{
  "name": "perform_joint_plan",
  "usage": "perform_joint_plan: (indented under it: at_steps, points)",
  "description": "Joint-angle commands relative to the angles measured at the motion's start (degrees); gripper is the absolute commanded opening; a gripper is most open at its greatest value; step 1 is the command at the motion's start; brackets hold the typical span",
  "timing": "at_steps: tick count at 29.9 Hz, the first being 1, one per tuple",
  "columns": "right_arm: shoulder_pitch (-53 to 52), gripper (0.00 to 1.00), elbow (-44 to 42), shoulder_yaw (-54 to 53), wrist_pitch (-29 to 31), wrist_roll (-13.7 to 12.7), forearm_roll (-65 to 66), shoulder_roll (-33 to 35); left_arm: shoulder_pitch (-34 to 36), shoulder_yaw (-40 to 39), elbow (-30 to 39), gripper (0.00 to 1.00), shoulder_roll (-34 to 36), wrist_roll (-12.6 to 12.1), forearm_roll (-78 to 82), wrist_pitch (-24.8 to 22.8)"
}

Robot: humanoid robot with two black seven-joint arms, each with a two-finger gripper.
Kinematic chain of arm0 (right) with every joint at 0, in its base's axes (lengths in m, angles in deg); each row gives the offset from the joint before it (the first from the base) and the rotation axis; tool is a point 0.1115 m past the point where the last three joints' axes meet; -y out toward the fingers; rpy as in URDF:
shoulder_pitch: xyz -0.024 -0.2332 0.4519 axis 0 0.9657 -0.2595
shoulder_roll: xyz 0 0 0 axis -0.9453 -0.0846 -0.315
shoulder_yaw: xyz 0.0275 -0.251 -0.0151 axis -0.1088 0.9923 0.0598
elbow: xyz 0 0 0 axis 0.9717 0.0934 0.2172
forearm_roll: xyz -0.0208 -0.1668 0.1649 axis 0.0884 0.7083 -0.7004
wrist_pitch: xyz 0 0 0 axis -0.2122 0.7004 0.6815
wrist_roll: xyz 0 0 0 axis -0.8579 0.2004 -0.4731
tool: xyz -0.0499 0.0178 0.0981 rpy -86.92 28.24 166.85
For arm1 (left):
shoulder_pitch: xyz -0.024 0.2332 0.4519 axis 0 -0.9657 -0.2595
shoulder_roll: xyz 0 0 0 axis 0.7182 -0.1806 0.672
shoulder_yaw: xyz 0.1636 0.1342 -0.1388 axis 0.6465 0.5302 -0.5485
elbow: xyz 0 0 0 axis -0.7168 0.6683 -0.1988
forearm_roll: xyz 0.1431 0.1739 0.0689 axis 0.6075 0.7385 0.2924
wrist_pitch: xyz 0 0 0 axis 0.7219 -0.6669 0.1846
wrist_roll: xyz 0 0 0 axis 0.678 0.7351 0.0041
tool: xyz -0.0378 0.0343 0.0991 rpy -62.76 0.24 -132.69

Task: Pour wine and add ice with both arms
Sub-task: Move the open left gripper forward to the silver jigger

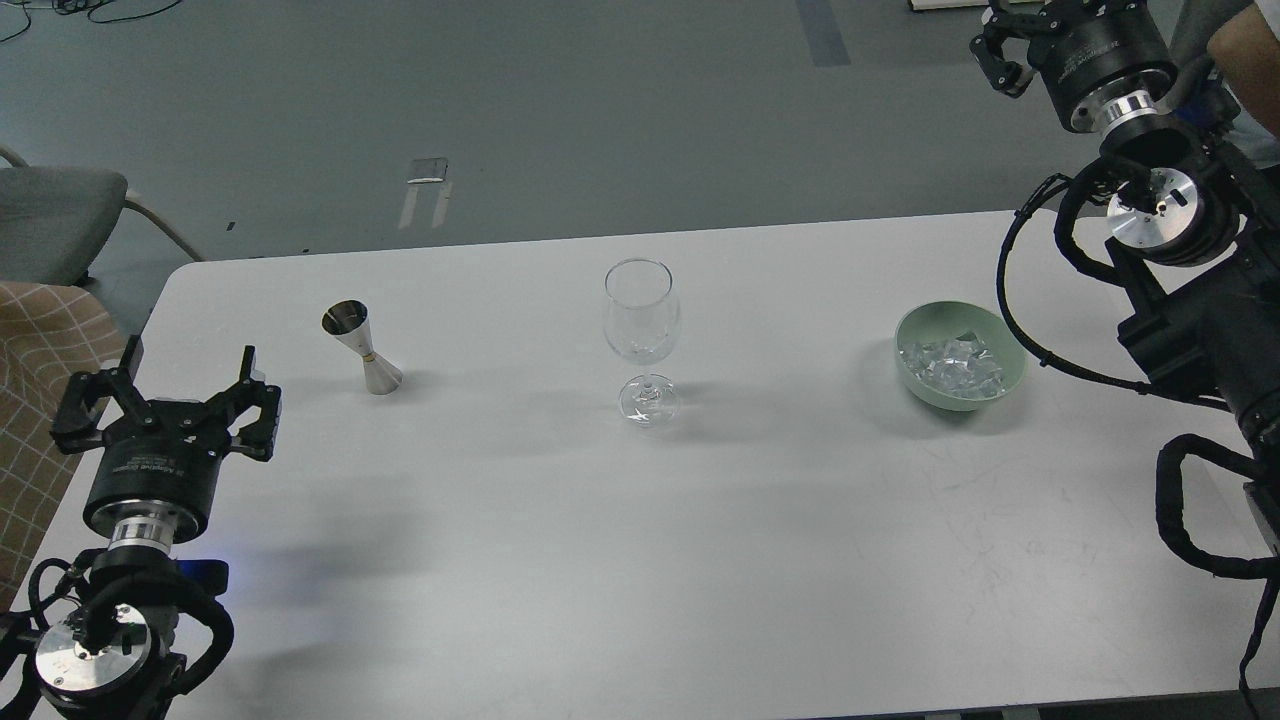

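White table (560,560), grey floor behind. Left gripper (165,385) spread wide, empty; jigger (362,347) just ahead-right, glass (642,340) further right. Right gripper (1005,45) half out of frame, state unclear; ice (952,362) below it in bowl (915,375). Risk: clumsy grab tips jigger.

Pretty sure I'm in a lab or robotics test room: plain white table (640,560) on a bare grey floor (560,110) with tape marks (428,190), loose cables (90,10) in the corner, grey office chair (50,220) nearby.
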Motion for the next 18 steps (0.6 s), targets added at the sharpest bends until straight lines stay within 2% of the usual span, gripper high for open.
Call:
perform_joint_plan:
  at_steps: [1, 4, 7, 9, 11, 13, 18]
  points:
    - [-0.07, 1.00, -0.01, 0.34, -1.03, -0.07, 0.01, 0.04, -0.20, -0.08, -0.11, 0.89, -2.93, -1.72, 0.07, 0.58]
    - [-0.16, 1.00, -0.27, 0.52, -1.03, -0.07, 0.18, 0.21, -0.46, -0.08, -0.20, 0.89, -6.53, -2.07, 0.16, 0.14]
    - [-0.16, 1.00, -0.27, 0.52, -1.12, -0.07, 0.18, 0.30, -0.81, 0.18, -0.81, 0.89, -6.98, -3.12, 0.34, -3.19]
    - [-0.16, 1.00, -0.27, 0.52, -1.12, -0.07, 0.18, 1.00, -0.81, 0.62, -2.39, 0.89, -6.98, -4.53, 0.51, -7.40]
    - [-0.08, 1.00, -0.27, 0.52, -1.12, -0.07, 0.18, 1.18, -0.64, 0.71, -4.93, 0.89, -7.24, -4.89, 0.69, -10.31]
    - [0.01, 1.00, -0.27, 0.52, -1.21, -0.07, 0.18, 1.27, -0.38, 0.53, -6.08, 0.89, -7.33, -5.06, 0.60, -11.01]
    - [0.54, 1.00, -0.36, 0.61, -1.56, -0.07, 0.18, 1.18, 1.21, 0.80, -9.16, 0.80, -8.21, -4.88, 0.60, -11.28]
